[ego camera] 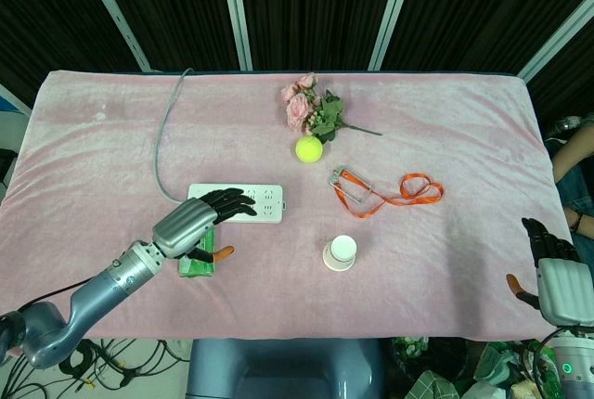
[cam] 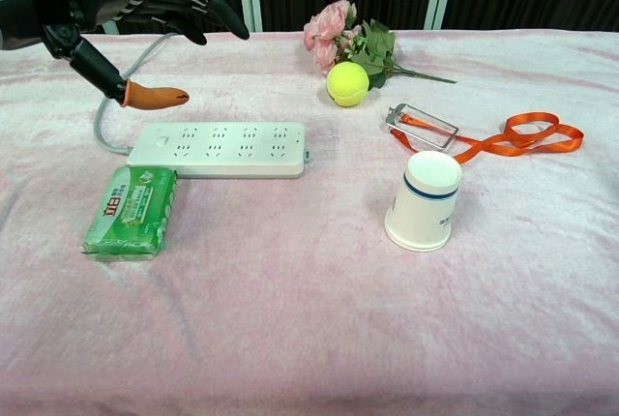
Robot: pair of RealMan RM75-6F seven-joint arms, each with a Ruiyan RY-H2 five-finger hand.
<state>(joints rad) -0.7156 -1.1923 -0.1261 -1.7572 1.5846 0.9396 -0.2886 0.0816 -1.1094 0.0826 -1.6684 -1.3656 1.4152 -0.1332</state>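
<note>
Tissues (cam: 131,210) lay nearest, touching the strip (cam: 219,149) at its 7 o'clock; the left hand (cam: 145,10) hovered above both, fingers spread, holding nothing. A descent could snag the strip instead. Right hand (ego camera: 549,260) waited open at the 4 o'clock edge

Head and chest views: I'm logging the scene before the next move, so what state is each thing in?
Left hand: open, fingers spread, above the power strip, holding nothing.
Right hand: open, at the table edge, empty.
Power strip: flat, nothing plugged in, grey cable attached.
Green tissue pack: flat, closed.
Paper cup: upside down; contents not visible.
Tennis ball: resting against the flowers.
Orange lanyard: lying loose, clip attached.
</note>
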